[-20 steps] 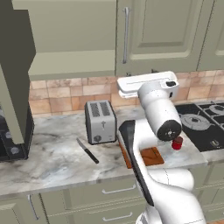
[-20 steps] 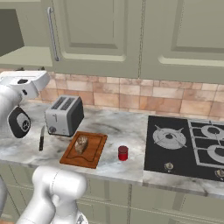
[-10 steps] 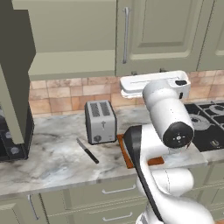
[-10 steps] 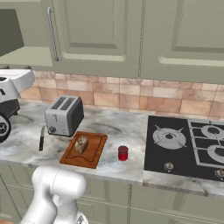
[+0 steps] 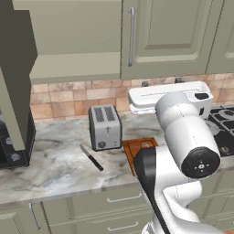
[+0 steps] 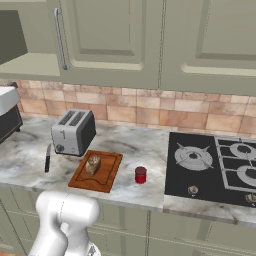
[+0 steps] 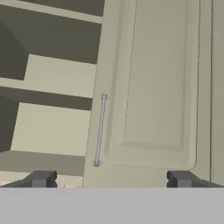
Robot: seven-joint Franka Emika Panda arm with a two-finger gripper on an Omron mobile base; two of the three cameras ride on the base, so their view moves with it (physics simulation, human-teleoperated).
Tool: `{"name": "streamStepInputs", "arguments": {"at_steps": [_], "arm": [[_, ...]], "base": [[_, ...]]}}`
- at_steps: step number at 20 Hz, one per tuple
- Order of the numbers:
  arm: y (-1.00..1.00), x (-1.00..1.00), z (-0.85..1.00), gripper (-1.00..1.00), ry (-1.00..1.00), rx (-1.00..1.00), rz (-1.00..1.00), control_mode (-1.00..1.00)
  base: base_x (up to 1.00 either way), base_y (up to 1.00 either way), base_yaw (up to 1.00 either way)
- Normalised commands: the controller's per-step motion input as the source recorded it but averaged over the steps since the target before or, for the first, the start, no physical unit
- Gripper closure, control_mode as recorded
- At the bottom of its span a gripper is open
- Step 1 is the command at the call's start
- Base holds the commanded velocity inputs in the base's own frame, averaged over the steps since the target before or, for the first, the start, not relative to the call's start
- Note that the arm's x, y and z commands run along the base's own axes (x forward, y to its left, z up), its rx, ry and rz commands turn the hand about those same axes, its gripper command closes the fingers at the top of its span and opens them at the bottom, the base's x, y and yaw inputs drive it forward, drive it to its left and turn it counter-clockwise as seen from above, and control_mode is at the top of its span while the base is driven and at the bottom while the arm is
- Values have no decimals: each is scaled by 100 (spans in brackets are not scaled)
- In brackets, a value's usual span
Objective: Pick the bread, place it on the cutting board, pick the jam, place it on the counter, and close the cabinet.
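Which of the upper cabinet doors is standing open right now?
The leftmost door of the cabinet, swung out edge-on beside the bare shelves. The door with the silver handle right of it sits shut and flush.

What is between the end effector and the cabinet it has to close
Nothing visible. In the hand view the open end effector faces the cabinet directly: its closed door with the silver handle ahead, open shelves beside it, free space between.

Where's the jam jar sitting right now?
In the right base view the jam stands upright on the counter, just right of the cutting board and left of the black stovetop.
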Motion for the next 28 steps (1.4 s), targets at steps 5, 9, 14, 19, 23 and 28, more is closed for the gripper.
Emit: {"name": "streamStepInputs", "arguments": {"at_steps": [5, 9, 14, 19, 23, 28], "arm": [[27, -33, 0, -100, 0, 0, 0, -100], [30, -18, 0, -100, 0, 0, 0, -100], [28, -12, 0, -100, 0, 0, 1, -100], [27, -17, 0, -100, 0, 0, 1, -100], [25, -19, 0, -100, 1, 0, 1, -100], [28, -16, 0, -100, 1, 0, 0, -100]], "base": [[0, 0, 0], [0, 0, 0], [0, 0, 0], [0, 0, 0], [0, 0, 0], [0, 0, 0]]}}
